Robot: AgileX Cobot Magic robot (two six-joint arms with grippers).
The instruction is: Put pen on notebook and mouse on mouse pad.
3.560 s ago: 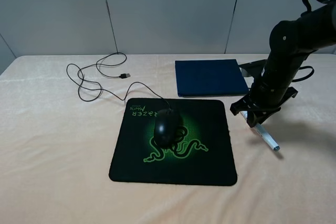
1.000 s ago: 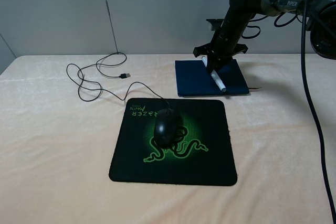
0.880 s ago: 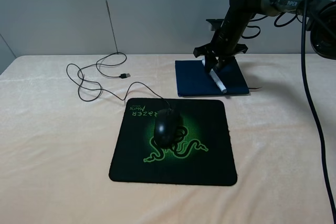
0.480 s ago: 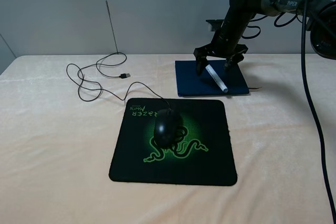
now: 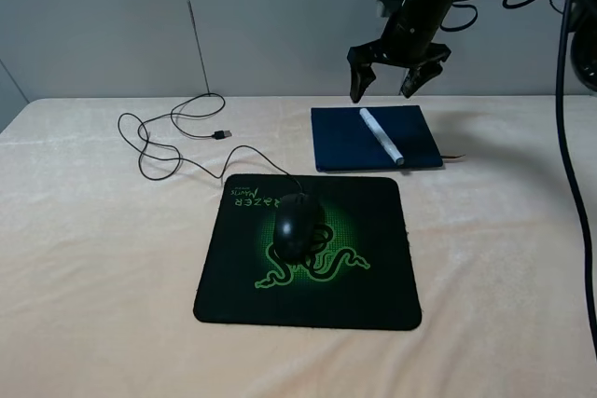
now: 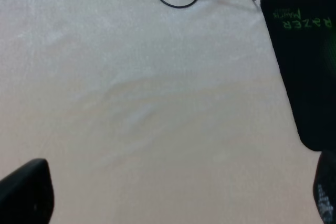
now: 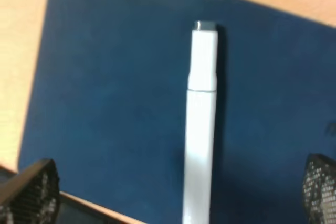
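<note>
**Pen on notebook, mouse on pad**

While the right gripper (image 5: 384, 87) hangs in the air above the far edge of the notebook (image 5: 340, 142), its two fingers are spread wide and hold nothing. Directly under it the pen (image 5: 381, 135) lies flat on the navy cover, running from about 11 o'clock to 5 o'clock, with one end near the notebook's near right corner. From the right wrist camera, the pen (image 7: 202, 124) rests between the two dark fingertips (image 7: 37, 190), touching neither, with blue notebook (image 7: 110, 103) on both sides of it.

At 7 o'clock from the notebook, just beside its near edge, lies the mouse pad (image 5: 373, 277), and the mouse (image 5: 294, 225) sits on its upper middle. Its cable (image 5: 168, 137) leaves the pad's far edge and loops across the beige tablecloth (image 5: 93, 305) toward 10 o'clock, ending in a USB plug.

Green lettering at the pad's far left corner reads "RAZER", upside down from the high camera, above a green snake logo.

The left gripper (image 6: 173, 203) shows only its fingertips, set far apart over bare cloth, with the pad's corner (image 6: 310, 72) close by.
</note>
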